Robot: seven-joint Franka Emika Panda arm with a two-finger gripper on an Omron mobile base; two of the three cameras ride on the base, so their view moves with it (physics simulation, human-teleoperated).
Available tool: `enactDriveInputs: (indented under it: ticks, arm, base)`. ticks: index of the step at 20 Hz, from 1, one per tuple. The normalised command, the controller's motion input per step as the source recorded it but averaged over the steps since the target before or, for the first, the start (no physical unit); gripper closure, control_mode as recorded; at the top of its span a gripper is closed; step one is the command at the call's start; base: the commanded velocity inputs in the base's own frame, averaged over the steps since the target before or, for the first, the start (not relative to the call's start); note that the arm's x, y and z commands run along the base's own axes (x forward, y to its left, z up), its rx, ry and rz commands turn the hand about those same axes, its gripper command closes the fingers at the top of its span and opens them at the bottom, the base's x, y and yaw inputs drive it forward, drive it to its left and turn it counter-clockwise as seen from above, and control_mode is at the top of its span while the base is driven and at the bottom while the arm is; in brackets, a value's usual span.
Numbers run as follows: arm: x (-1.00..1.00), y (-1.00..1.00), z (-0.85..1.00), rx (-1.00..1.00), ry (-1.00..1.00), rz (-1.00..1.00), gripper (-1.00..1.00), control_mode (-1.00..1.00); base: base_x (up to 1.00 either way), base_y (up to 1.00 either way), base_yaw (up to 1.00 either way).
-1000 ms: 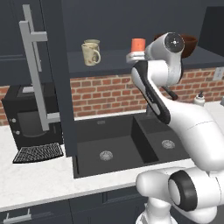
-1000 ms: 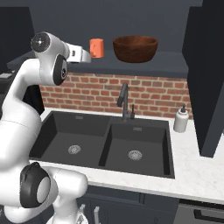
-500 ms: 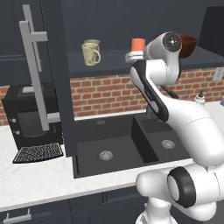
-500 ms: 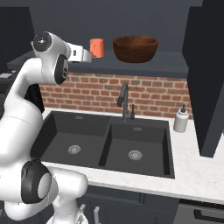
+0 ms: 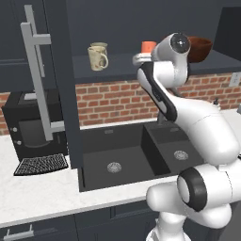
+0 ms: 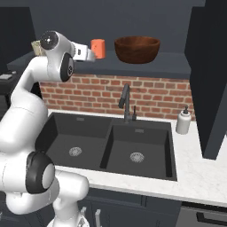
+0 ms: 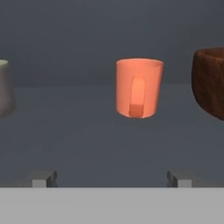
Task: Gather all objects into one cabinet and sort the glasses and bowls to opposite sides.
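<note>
The orange mug point(image 7: 139, 87) stands upright on the dark cabinet shelf point(image 7: 87, 140), its handle turned toward the hand. My gripper point(image 7: 111, 178) is open and empty a short way in front of it, fingertips point(image 7: 43, 178) spread wider than the mug. In the base views the gripper point(image 6: 88, 54) hovers at the shelf's front edge just left of the orange mug point(image 6: 98, 48). The dark brown bowl point(image 6: 137, 48) sits on the shelf to the mug's right. A cream mug point(image 5: 97, 59) with a grey-green mug point(image 5: 100, 46) behind it stands farther left.
The cabinet's tall door point(image 5: 63, 84) with its grey bar handle point(image 5: 40, 80) hangs open at left. Below lie a black double sink point(image 6: 111, 144), a faucet point(image 6: 125, 103) and a soap bottle point(image 6: 183, 122). A black appliance point(image 5: 33, 124) stands on the counter at left.
</note>
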Motion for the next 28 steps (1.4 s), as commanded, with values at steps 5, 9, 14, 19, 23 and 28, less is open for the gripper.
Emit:
enactDriveInputs:
  ticks: [5, 9, 14, 19, 23, 28]
  arm:
    - [0.41, 0.0, 0.0, 0.05, 0.0, 0.0, -1.0, -1.0]
    - [0.33, -0.06, 0.0, 0.07, 0.0, -0.01, -1.0, -1.0]
    - [0.25, -0.21, 0.0, 0.09, 0.0, -0.04, -1.0, -1.0]
    - [0.07, -0.4, 0.0, 0.06, 0.0, -0.04, -1.0, -1.0]
    - [0.01, -0.31, 0.0, 0.02, 0.0, -0.01, -1.0, -1.0]
    - [0.01, -0.03, 0.0, 0.0, 0.0, -0.01, -1.0, -1.0]
  base:
    - [0.0, 0.0, 0.0]
    - [0.0, 0.0, 0.0]
    - [0.0, 0.0, 0.0]
    - [0.0, 0.0, 0.0]
    - [0.0, 0.0, 0.0]
    - [0.0, 0.0, 0.0]
